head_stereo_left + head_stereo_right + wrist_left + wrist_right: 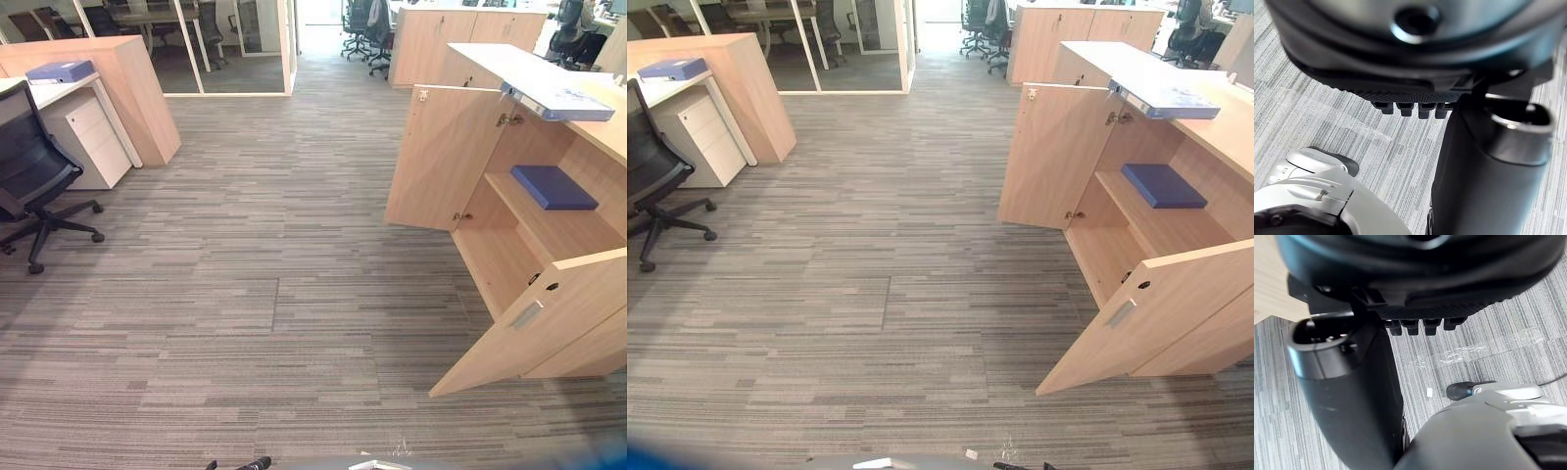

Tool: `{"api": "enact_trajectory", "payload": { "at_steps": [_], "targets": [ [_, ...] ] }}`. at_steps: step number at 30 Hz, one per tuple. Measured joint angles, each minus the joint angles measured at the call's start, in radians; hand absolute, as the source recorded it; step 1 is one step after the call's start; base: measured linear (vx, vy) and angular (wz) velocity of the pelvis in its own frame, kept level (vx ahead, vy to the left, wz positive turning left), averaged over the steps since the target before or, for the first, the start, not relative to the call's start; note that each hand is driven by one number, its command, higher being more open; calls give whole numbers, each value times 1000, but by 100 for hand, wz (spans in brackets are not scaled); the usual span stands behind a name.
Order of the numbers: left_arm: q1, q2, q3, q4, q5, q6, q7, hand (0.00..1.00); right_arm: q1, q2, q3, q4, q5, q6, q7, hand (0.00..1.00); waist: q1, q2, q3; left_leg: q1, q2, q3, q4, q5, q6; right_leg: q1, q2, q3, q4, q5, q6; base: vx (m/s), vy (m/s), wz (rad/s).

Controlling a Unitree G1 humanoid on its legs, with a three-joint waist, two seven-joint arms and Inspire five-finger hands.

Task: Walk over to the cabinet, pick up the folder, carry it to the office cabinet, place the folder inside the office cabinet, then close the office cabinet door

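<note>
Grey striped carpet floor (245, 294) spreads wide, and at its right stands the office cabinet (600, 129) with both doors (441, 157) swung open. A dark blue folder (554, 186) lies flat on the shelf (558, 233) inside, while a pale binder (554, 100) juts over the cabinet's top edge. Far left, near a black chair (29, 162), a second blue folder (61, 70) rests on a pale surface (54, 93). The left hand (1410, 95) and right hand (1425, 313) hang above the carpet — fingers relaxed, holding nothing.

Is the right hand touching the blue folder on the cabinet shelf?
Apart. In the right eye view the blue folder lies alone on the shelf; the right wrist view shows the right hand over carpet.
</note>
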Motion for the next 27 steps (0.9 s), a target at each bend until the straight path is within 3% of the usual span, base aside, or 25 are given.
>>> {"api": "enact_trajectory", "payload": {
  "at_steps": [2,3,4,5,6,7,8,11,14,16,17,19,21,22,23,25,26,27],
  "targets": [
    [-1,-20,35,-32,0,0,4,100,-4,0,12,-23,0,0,-20,100,1,9,25,-77,37,5,184,-71,-56,0,23,-25,16,-15,-18,-24,-9,-5],
    [-7,-35,72,-56,-4,0,6,100,-9,-1,34,-34,1,1,-32,100,3,12,47,-168,56,11,394,-73,-71,2,35,-27,38,-28,-35,-2,-24,-7],
    [-11,-54,84,-94,-30,-4,8,100,-7,-4,38,-41,1,1,-39,100,6,18,61,-252,73,8,592,-19,-71,14,44,-22,63,-46,-45,48,-30,-11],
    [-9,-61,89,-105,-43,-8,9,100,-7,-5,38,-43,2,3,-42,100,7,20,67,-283,78,9,673,24,-70,26,44,-17,73,-56,-51,105,-19,-23],
    [-2,-64,96,-119,-63,-10,14,100,-9,-7,39,-46,1,4,-44,100,6,18,69,-343,85,13,785,13,-61,43,39,-5,93,-77,-56,165,-6,-27],
    [-1,-75,94,-132,-74,-13,20,100,-9,-7,38,-47,1,4,-46,100,6,15,68,-379,88,18,796,-5,-62,48,26,10,112,-94,-49,155,13,-33],
    [1,-77,91,-138,-74,-18,22,100,-9,-7,36,-47,1,4,-48,100,7,9,65,-390,89,20,770,-13,-63,49,19,22,115,-100,-44,178,56,-45],
    [7,-77,69,-149,-70,-29,50,100,-28,-7,33,-48,1,5,-81,100,8,11,66,-401,91,9,453,-14,-64,43,-28,88,122,-126,-12,216,129,-55],
    [10,-76,55,-152,-70,-29,76,100,-29,-7,33,-51,1,7,-89,100,6,13,66,-404,79,-86,148,50,-75,53,-91,129,138,-182,40,342,248,-44],
    [14,-75,42,-150,-70,-28,94,100,-24,-13,32,-47,2,10,-94,100,5,22,60,-397,85,-97,93,127,-108,76,-130,145,162,-238,90,424,376,-37],
    [22,-69,33,-149,-68,-27,103,100,-19,-11,27,-35,1,10,-93,100,7,20,42,-396,69,-49,122,216,-74,86,-171,152,182,-262,115,435,405,-41],
    [12,-37,26,-135,-64,-27,107,100,-21,21,-23,-42,3,1,-89,100,6,-28,1,-389,13,20,135,161,-32,42,-248,155,232,-244,123,434,389,-60],
    [9,-22,34,-124,-70,-19,110,100,-30,49,-51,-42,8,-3,-75,100,8,-59,-10,-287,-49,108,65,153,11,-20,-336,180,404,-233,130,447,375,-87],
    [5,-22,34,-127,-72,-19,115,100,-27,45,-48,-62,8,0,-70,100,4,-62,-11,-212,-92,136,40,136,47,-84,-380,174,600,-203,102,397,332,-67],
    [3,-24,34,-128,-72,-19,116,100,-25,45,-48,-65,8,0,-68,100,4,-61,-11,-201,-100,137,39,132,53,-101,-387,171,639,-190,88,356,331,-39],
    [-25,-41,18,-149,-109,-24,121,100,-37,33,-29,-93,10,5,-57,100,-7,-53,-12,-105,-140,154,-7,113,83,-203,-492,23,902,-76,-53,318,326,-15],
    [-30,-46,15,-154,-114,-30,119,100,-49,29,3,-101,13,8,-62,100,-8,-51,-10,-77,-141,157,-26,114,84,-219,-519,-43,938,-73,-63,285,300,-24],
    [-38,-52,12,-161,-116,-31,120,100,-66,30,95,-137,19,11,-73,100,-12,-38,-2,-35,-129,162,-58,114,85,-246,-529,-150,977,-97,-49,167,166,-37]
  ]
}}
